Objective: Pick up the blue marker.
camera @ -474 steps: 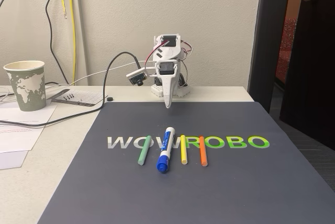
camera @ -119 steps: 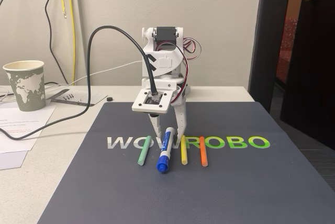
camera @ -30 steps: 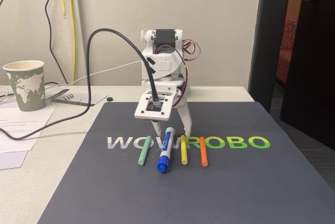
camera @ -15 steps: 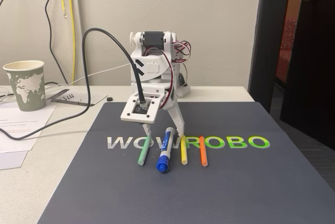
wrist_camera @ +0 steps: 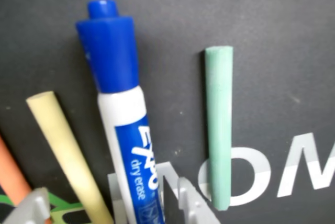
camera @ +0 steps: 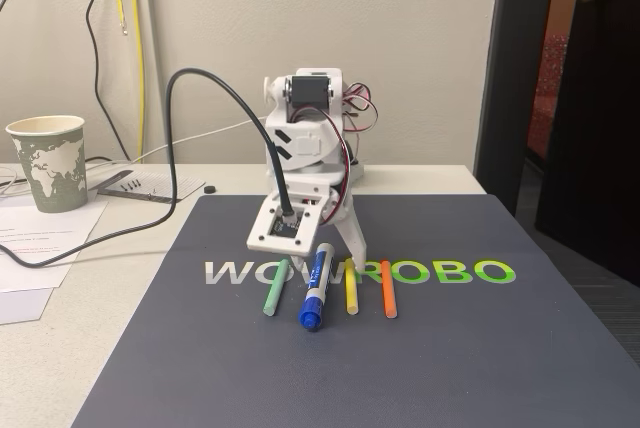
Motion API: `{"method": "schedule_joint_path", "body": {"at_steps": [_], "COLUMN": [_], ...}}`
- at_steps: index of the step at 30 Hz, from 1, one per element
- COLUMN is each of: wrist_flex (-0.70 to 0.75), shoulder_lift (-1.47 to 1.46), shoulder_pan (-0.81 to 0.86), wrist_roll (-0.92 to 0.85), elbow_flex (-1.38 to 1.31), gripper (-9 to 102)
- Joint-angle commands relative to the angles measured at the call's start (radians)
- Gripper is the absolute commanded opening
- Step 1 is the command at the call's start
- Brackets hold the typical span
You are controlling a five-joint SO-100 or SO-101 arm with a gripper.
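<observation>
Arm is folded forward and pitched down over the dark mat point(camera: 420, 348). The jaws point(camera: 322, 256) sit low, right at the marker's far end, with the wrist camera board facing the fixed view.

The jaws are parted and grasping nothing. In the wrist view the 2 fingertips point(wrist_camera: 191, 205) straddle the marker barrel at the bottom edge, jaws point(wrist_camera: 112, 208) spread either side of it. Can't tell whether they touch it.

The blue marker point(camera: 316, 286) lies flat on the mat across the "WOWROBO" lettering point(camera: 440, 272), cap toward the fixed camera. It's a thick white barrel with a blue label and a blue cap.

Relative to the marker in the fixed view: green stick point(camera: 274, 287) just left, yellow stick point(camera: 351, 288) just right, orange stick point(camera: 388, 291) beyond the yellow. All lie roughly parallel and none touch.

The wrist view gives the detail: blue marker point(wrist_camera: 125, 124) with "EXPO dry erase" print on the label, green stick point(wrist_camera: 220, 124) now on its right, yellow stick point(wrist_camera: 68, 153) on its left, and the orange stick point(wrist_camera: 11, 174) at the left edge.

The fixed view adds a paper cup point(camera: 48, 161) on the tabletop point(camera: 70, 328), well left of the marker.
</observation>
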Motion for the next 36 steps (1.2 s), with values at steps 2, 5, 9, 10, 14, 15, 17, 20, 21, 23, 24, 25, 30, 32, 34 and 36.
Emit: {"method": "schedule_joint_path", "body": {"at_steps": [2, 5, 9, 10, 14, 15, 17, 20, 21, 23, 24, 25, 30, 32, 34, 36], "wrist_flex": [0.133, 0.133, 0.138, 0.140, 0.141, 0.141, 0.141, 0.149, 0.153, 0.160, 0.163, 0.164, 0.175, 0.175, 0.175, 0.173], "shoulder_lift": [0.014, 0.012, 0.015, 0.017, 0.012, 0.008, 0.005, 0.005, 0.005, 0.002, 0.000, -0.003, -0.008, -0.009, -0.012, -0.017], "shoulder_pan": [-0.008, -0.005, -0.005, -0.005, -0.005, -0.005, -0.005, -0.006, -0.008, -0.009, -0.011, -0.012, -0.018, -0.020, -0.020, -0.020], "wrist_roll": [0.012, 0.011, 0.009, 0.009, 0.014, 0.015, 0.015, 0.015, 0.015, 0.014, 0.015, 0.015, 0.021, 0.023, 0.025, 0.028], "elbow_flex": [-0.038, -0.041, -0.041, -0.041, -0.040, -0.040, -0.040, -0.040, -0.040, -0.040, -0.040, -0.041, -0.041, -0.041, -0.041, -0.041], "gripper": [32, 32, 32, 32, 32, 32, 32, 33, 33, 33, 33, 33, 33, 33, 33, 33]}}
